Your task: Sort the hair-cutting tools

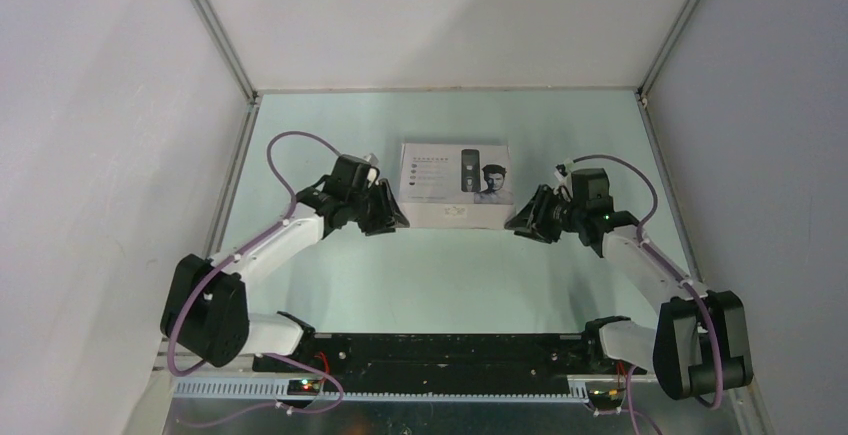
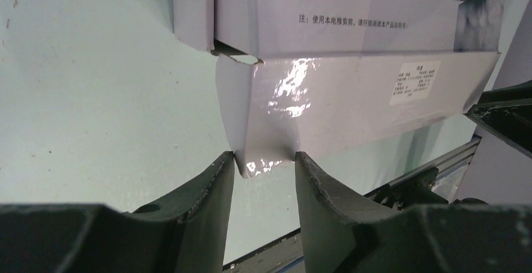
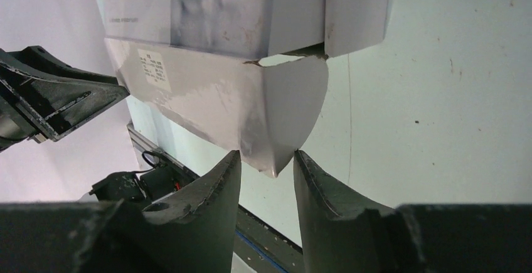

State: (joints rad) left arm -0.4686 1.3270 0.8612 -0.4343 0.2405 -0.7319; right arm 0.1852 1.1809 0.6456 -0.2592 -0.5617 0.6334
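Left gripper [image 2: 263, 166] jaws are narrowed onto the left corner of the front flap [image 2: 351, 97], pinching it. Right gripper [image 3: 266, 160] pinches the right corner likewise, the card curling between its fingers. Flap hangs from the white box [image 1: 456, 185], which lies flat mid-table [image 1: 450, 275], printed face up, long axis left-to-right, flap edge towards the arm bases. Hair-cutting tools are hidden from every view

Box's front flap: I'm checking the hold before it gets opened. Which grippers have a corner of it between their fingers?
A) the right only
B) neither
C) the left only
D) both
D: each wrist view shows a corner of the front flap pinched, one by the left gripper and one by the right gripper.
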